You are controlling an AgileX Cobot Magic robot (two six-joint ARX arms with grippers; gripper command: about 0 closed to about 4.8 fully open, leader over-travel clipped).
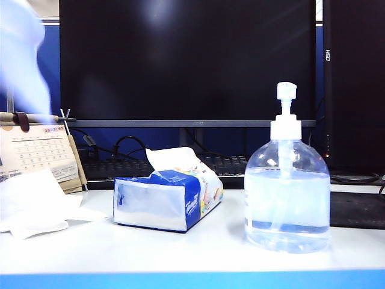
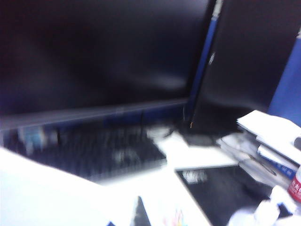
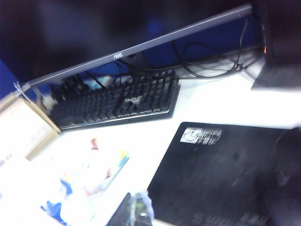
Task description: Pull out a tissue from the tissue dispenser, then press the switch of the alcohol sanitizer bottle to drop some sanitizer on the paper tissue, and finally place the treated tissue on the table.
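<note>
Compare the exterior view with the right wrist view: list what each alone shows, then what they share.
Only the exterior view shows the alcohol sanitizer bottle with its switch, standing right of the tissue dispenser, plus a loose tissue lying crumpled on the table at left, in front of a desk calendar. Only the right wrist view shows the black mouse pad's top with its label. Both share the keyboard, the monitor's lower edge and the tissue dispenser. The right wrist view shows the gripper's fingertips at its bottom edge.
</note>
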